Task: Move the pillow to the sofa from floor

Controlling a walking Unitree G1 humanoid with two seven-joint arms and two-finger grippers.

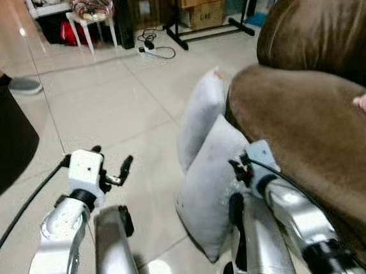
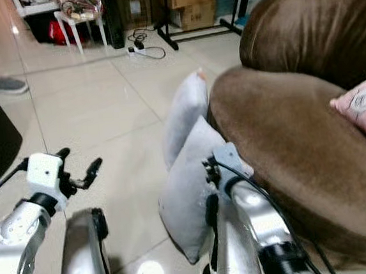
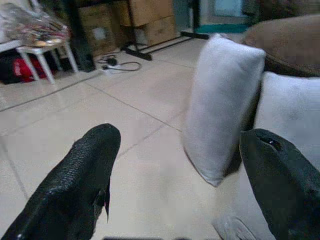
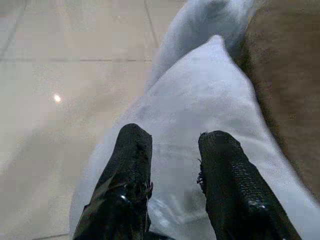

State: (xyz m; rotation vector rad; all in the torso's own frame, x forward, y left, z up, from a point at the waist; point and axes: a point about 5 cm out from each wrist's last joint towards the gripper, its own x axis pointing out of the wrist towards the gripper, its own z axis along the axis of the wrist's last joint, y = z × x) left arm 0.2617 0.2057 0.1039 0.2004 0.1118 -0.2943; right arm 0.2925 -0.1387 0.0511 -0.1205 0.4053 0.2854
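Ahead, in the head views, two grey pillows lean on the floor (image 1: 104,112) against the brown sofa (image 1: 297,120); the near pillow (image 1: 207,192) sits by the right gripper (image 4: 172,150). Left wrist: left gripper (image 3: 180,170) jaws wide, far pillow (image 3: 222,105) upright. Right wrist: jaws narrowly parted, over the near pillow.

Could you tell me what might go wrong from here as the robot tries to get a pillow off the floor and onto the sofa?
1. Two grey pillows lean together against the sofa; lifting the near pillow may topple the far pillow.
2. The right gripper is open over smooth, puffy fabric and may pinch too little, so the pillow slips.
3. The left gripper is open and off to the side over the floor, so a one-sided grab could swing the pillow.
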